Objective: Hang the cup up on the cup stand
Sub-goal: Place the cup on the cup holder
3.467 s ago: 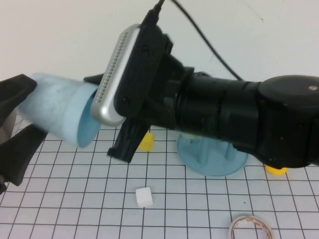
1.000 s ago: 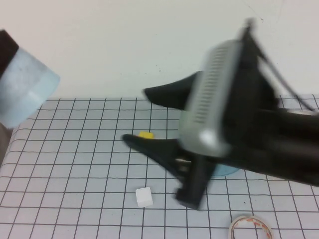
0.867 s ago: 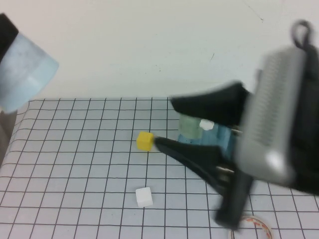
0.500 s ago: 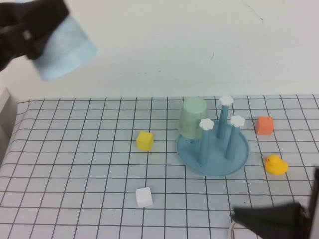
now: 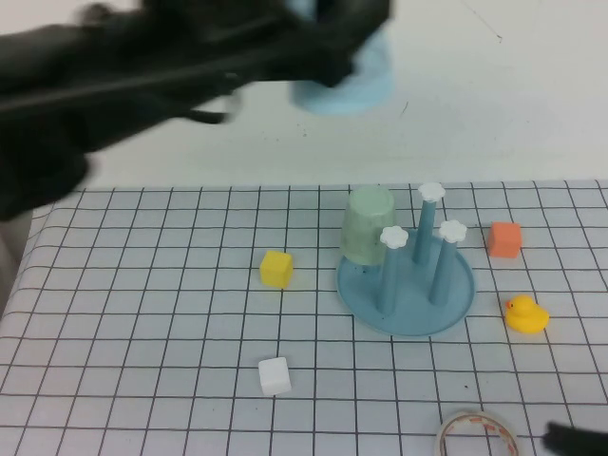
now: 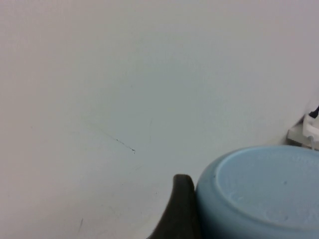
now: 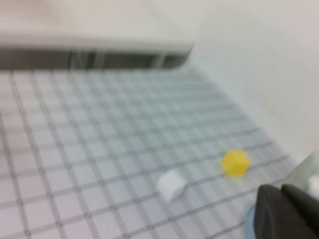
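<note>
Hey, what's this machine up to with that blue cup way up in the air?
The left gripper holds the light blue cup high above the table, roughly over the cup stand. A pale green cup already sits upside down on one peg; three white-capped pegs are free. The right gripper is low at the near right edge, holding nothing. The blue cup is not yet hung.

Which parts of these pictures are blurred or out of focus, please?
High view: the left arm and left gripper holding the cup are smeared by motion, while the cup stand is sharp. Right wrist view: everything is soft, including the right gripper at the corner. Left wrist view: the cup's rim is fairly clear.
</note>
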`<state>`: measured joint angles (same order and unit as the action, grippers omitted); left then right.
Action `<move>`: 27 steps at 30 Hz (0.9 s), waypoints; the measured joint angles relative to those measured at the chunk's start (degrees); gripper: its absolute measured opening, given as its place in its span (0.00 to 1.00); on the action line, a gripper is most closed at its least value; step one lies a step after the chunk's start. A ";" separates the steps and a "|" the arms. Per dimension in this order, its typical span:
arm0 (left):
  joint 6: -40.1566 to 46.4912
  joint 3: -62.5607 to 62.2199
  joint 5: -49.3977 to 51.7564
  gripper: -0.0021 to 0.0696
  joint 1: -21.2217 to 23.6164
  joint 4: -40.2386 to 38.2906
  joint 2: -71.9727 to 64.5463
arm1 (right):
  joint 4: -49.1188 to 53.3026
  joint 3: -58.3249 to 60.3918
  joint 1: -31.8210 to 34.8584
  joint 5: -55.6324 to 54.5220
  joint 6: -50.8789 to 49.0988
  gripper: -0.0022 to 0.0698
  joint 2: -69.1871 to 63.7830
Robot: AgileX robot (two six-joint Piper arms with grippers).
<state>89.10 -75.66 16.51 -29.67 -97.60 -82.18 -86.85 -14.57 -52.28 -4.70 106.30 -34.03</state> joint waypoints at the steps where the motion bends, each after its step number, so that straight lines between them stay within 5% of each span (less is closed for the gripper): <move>1: 0.56 -1.30 -1.45 0.82 -1.51 -0.16 -1.62 | -0.31 0.00 0.00 -0.40 0.25 0.03 1.46; 7: 2.49 -8.16 -3.52 0.82 -6.09 -0.15 -10.78 | -3.84 0.00 0.00 -6.41 4.11 0.03 13.28; 15: 3.40 -16.03 -4.89 0.82 -6.78 -0.38 -21.64 | -13.95 0.00 0.00 -30.11 26.24 0.03 23.68; 27: 6.24 -31.77 -6.62 0.82 -6.78 -0.49 -40.94 | -14.63 1.47 0.00 -40.26 29.39 0.03 23.93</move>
<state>95.34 -107.43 9.89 -36.45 -98.09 -123.12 -101.48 -13.10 -52.28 -44.97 135.69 -10.10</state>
